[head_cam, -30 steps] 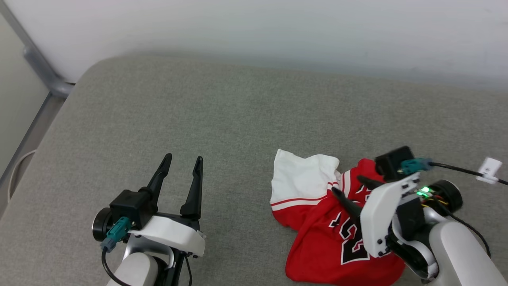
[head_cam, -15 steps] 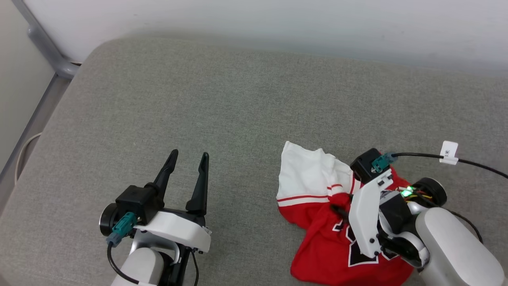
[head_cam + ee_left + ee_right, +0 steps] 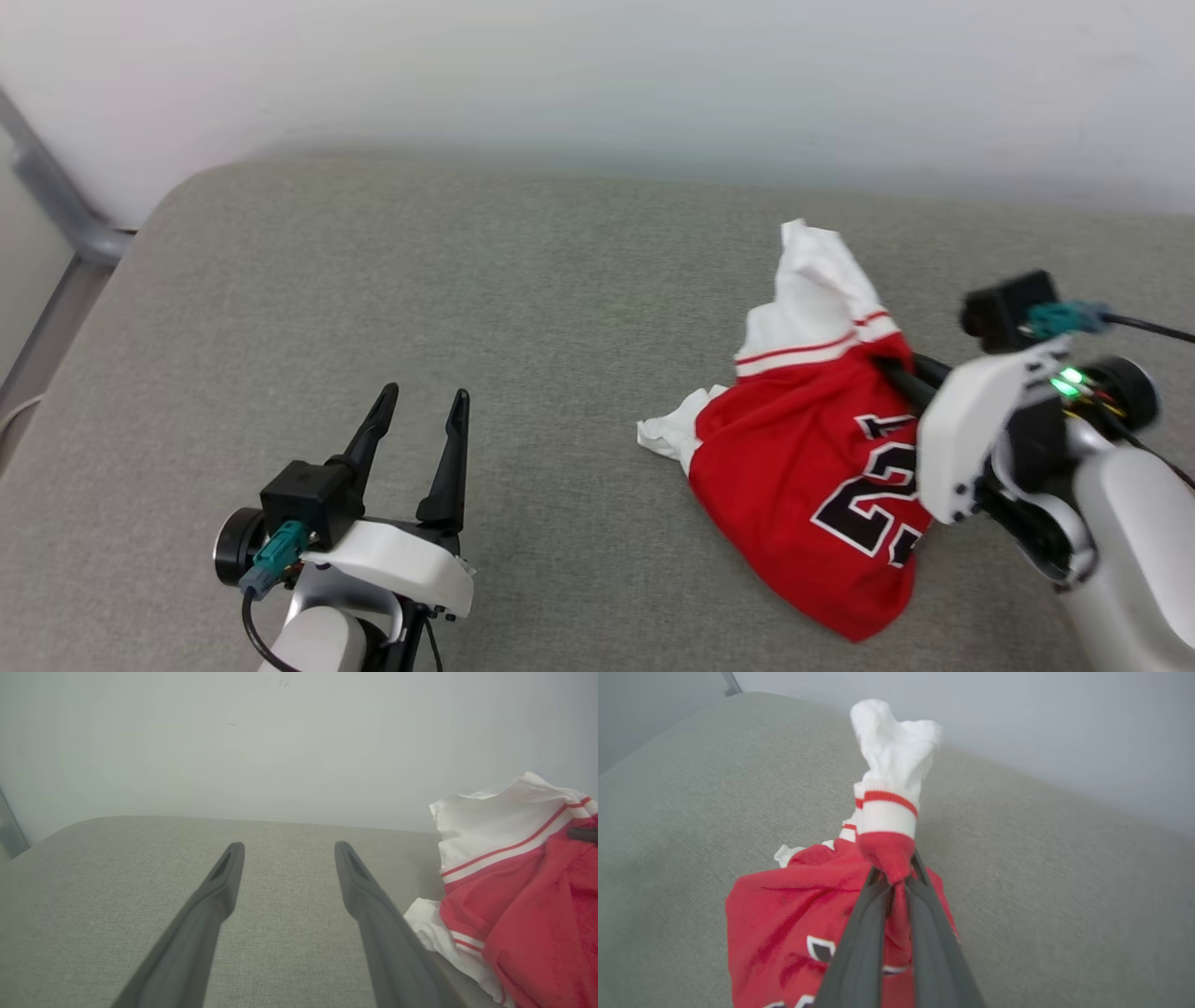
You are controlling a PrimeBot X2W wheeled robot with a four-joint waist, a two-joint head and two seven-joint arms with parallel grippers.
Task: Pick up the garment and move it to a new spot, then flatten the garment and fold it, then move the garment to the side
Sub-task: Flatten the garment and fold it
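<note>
Showing R gripper clamped on the garment, head cam. Both dark fingers lie tight together w/ a bunch of red cloth caught betw. them near the tips. R wrist cam, R gripper: no gap betw. the jaws apart from the cloth itself, and red fabric bulges out just past the tips. White sleeve w/ red-and-white striped trim stands up beyond that bulge.

Garment lies over the right half of the cushion, a grey fabric pad, approx. midway betw. the cushion's far and near edges. The pinched part is held up off the cushion. The red body w/ black, white-outlined "23" drapes from the grip down to the cushion surface, crumpled, not flat. A second white bit pokes out on the side toward the cushion's centre and lies on the cushion.

L gripper is over the cushion's near left part, well apart from the garment, fingers spread wide, holding nothing. L wrist cam, L gripper: bare cushion betw. the two fingers, garment off toward the cushion's right.

Pale wall runs behind the cushion's far edge. Grey metal rail stands beside the cushion's far left corner.
</note>
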